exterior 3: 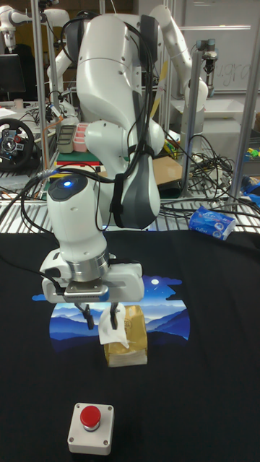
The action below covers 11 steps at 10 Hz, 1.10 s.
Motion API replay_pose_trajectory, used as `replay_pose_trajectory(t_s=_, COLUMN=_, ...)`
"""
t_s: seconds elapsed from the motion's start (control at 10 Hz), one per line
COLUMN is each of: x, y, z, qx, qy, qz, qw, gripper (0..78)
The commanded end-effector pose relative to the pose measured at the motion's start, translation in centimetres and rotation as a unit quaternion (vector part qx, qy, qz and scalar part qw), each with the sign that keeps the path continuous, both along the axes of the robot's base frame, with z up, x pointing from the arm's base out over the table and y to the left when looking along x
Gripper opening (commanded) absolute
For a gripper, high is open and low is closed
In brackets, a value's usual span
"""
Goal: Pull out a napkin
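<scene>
- Here's the scene: a tan napkin box (127,345) sits on the black cloth (217,390), partly over a blue mountain-and-moon print (162,310).
- A white napkin (112,328) sticks up and out of the box's top, on its left side, crumpled and hanging a little over the edge.
- The gripper (101,312) hangs directly above the box's left half, fingers pointing down.
- One dark finger shows just left of the napkin, the other at the napkin's upper edge; the jaws look open, not pinching the napkin, though the picture is blurry right there.
- The white arm (123,86) rises behind the box and bends forward over it, with a blue light glowing on the wrist housing.
- In front of the box, nearer the camera, a red button on a grey base (91,426) rests on the cloth.
- Behind the box and to its right, past the cloth's far edge, lies a blue packet (213,221).
</scene>
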State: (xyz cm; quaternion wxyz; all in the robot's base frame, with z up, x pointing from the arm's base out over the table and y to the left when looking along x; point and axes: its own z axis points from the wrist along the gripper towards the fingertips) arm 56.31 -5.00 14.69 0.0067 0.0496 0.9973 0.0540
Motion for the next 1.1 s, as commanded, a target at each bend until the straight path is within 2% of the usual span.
replay_pose_trajectory(t_s=0.1, x=0.2, y=-0.1, z=0.1, qx=0.011, qy=-0.016, qz=-0.007, qw=0.9998, gripper=77.5)
replay_pose_trajectory(t_s=0.7, x=0.2, y=-0.1, z=0.1, qx=0.011, qy=-0.016, qz=-0.007, qw=0.9998, gripper=77.5)
replay_pose_trajectory(t_s=0.8, x=0.2, y=-0.8, z=-3.6, qx=0.053, qy=-0.019, qz=-0.001, qw=0.9984, gripper=77.5)
replay_pose_trajectory(t_s=1.1, x=0.2, y=-0.4, z=-3.6, qx=0.054, qy=-0.017, qz=-0.002, qw=0.9984, gripper=77.5)
